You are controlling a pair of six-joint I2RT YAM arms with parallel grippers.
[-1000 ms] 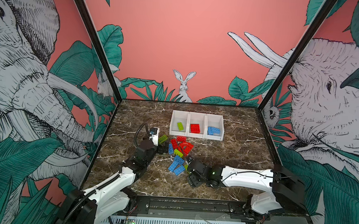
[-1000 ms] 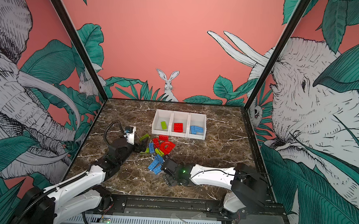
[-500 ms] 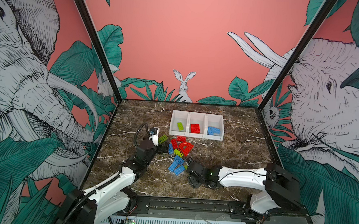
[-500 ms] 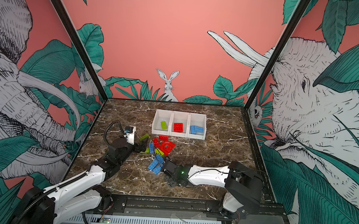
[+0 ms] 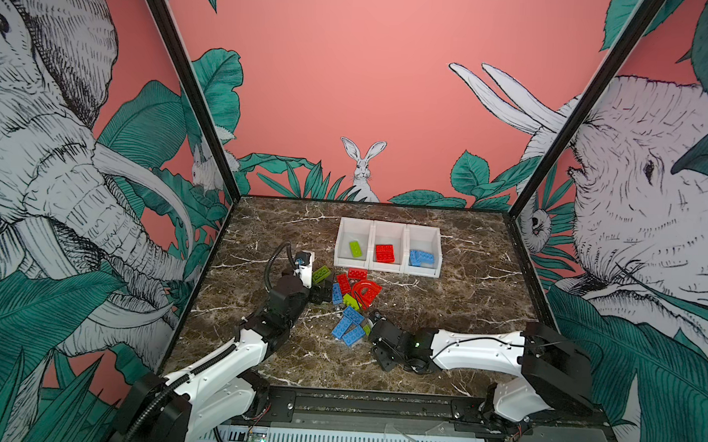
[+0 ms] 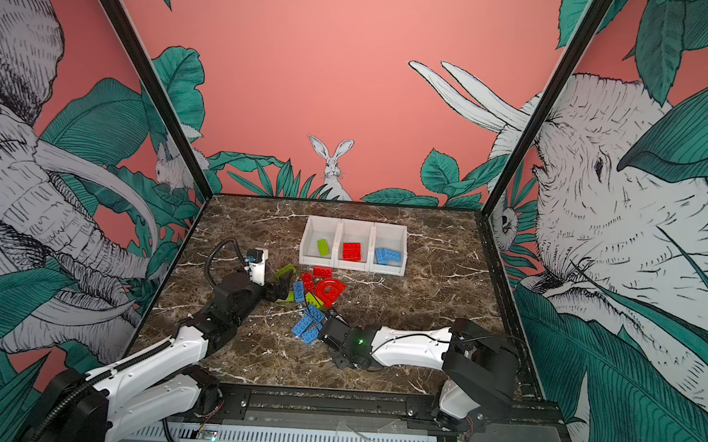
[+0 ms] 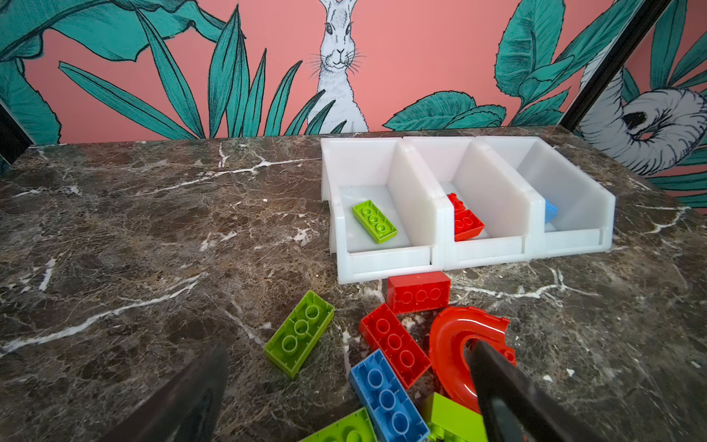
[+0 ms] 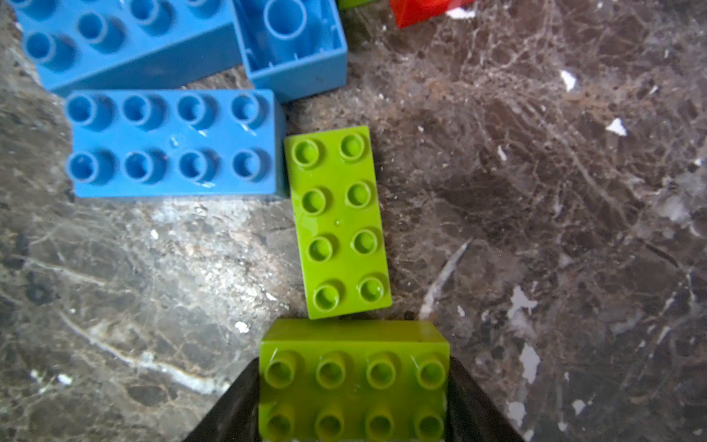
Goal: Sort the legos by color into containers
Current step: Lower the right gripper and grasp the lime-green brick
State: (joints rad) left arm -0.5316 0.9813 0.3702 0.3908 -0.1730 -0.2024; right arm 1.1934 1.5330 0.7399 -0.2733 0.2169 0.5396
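Note:
Loose legos lie in a pile mid-table: a red arch (image 5: 366,291), red bricks (image 5: 343,283), blue bricks (image 5: 349,325) and a lime green brick (image 5: 321,274). The three white containers (image 5: 371,235) stand behind the pile, holding one green (image 5: 356,248), one red (image 5: 384,253) and blue legos (image 5: 421,258). My left gripper (image 7: 344,398) is open at the pile's left side, nothing between its fingers. My right gripper (image 8: 354,382) at the pile's near end is shut on a lime green brick (image 8: 354,379), next to another green one (image 8: 338,222).
Dark marble tabletop (image 5: 464,311) is enclosed by patterned walls on three sides. A black rail (image 5: 376,402) runs along the front edge. Blue bricks (image 8: 174,143) lie just beside the held green brick. Bare marble extends right of the pile and left of the containers.
My right gripper has edged toward the pile and its fingers have closed onto the ends of the lime green brick. The left arm has stayed still and open.

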